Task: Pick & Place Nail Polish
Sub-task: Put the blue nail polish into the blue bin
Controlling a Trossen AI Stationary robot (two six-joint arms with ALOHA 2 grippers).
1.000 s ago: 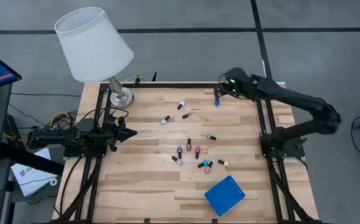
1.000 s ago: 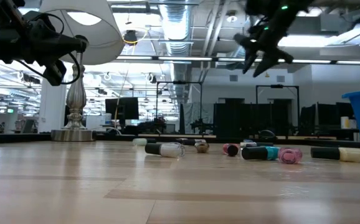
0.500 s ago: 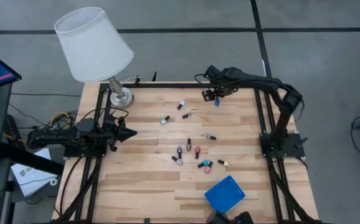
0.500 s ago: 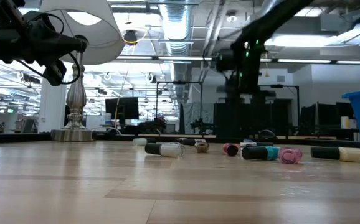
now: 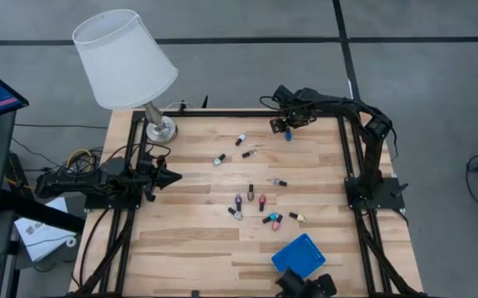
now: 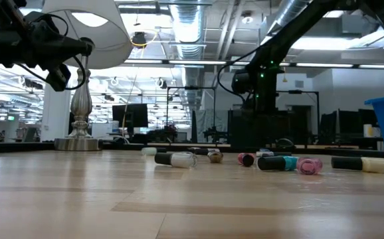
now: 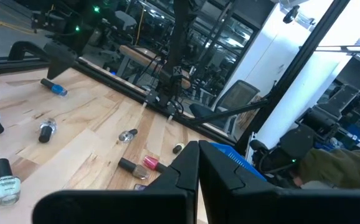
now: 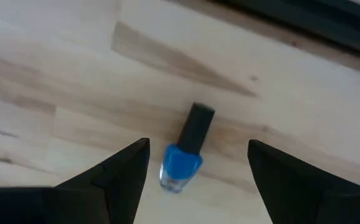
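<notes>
High view. Right gripper (image 5: 284, 126): reaching over the table's far edge, poised above a blue nail polish bottle (image 5: 288, 136) that lies just under its fingertips. The remaining bottles lie loose toward the table's middle, well apart from this gripper. Blue tray (image 5: 298, 259): at the near edge, far from the gripper. Left gripper (image 5: 171, 175): waiting at the table's left side, beside the lamp (image 5: 125, 60).

Low view. Right gripper (image 6: 253, 82): hanging above the far end of the table, over the row of bottles lying on their sides. Contact with any bottle cannot be judged from here.

Left wrist view. Left gripper (image 7: 198, 165): fingers pressed together, holding nothing. Scattered bottles lie on the wood ahead of it.

Right wrist view. Right gripper (image 8: 197, 163): fingers spread wide, empty. The blue bottle (image 8: 180, 167) lies on its side between them, its dark cap (image 8: 197, 127) pointing away from the wrist; no finger touches it.

Handling, as a judgement. Item is likely light, rigid and smooth glass, prone to roll or squirt out sideways if pinched off-centre. Best hold: across the blue body, fingers square to its length, near the shoulder below the cap.
</notes>
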